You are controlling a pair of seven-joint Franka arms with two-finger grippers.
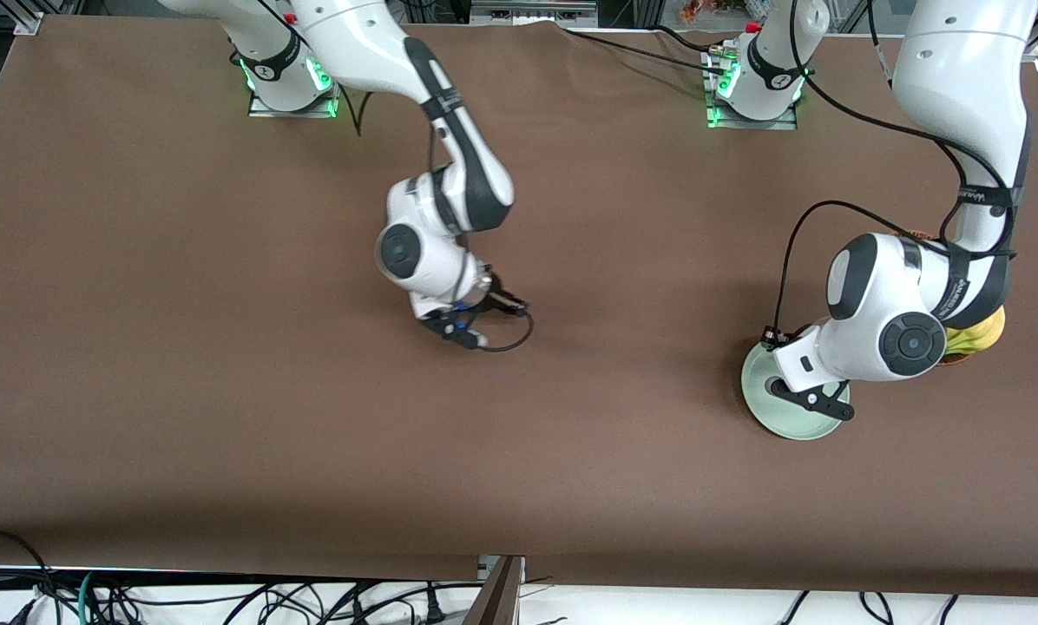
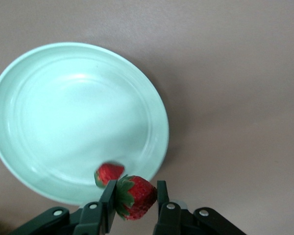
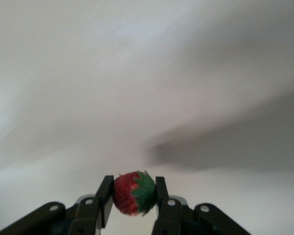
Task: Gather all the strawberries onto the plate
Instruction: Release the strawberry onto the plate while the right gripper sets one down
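So, one strawberry [image 2: 108, 174] lay already in plate [image 2: 49, 73], near rim at six o'clock. My left claw [image 2: 134, 200] pinched second berry [image 2: 136, 197] above that rim. My right claw [image 3: 132, 196] clamped third berry [image 3: 132, 193] over bare table [image 1: 224, 391] mid-way. Two drops remained, I judged.

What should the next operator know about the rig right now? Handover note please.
Left pincer: shut on a strawberry, over the plate rim at the left arm's end of the table.
Right pincer: shut on a strawberry, over bare table around mid-table.
Done: one strawberry in the plate.
Left: release the left one into the plate, then carry the right one over and drop it in.
A banana lies beside the plate, mostly hidden by the left arm.
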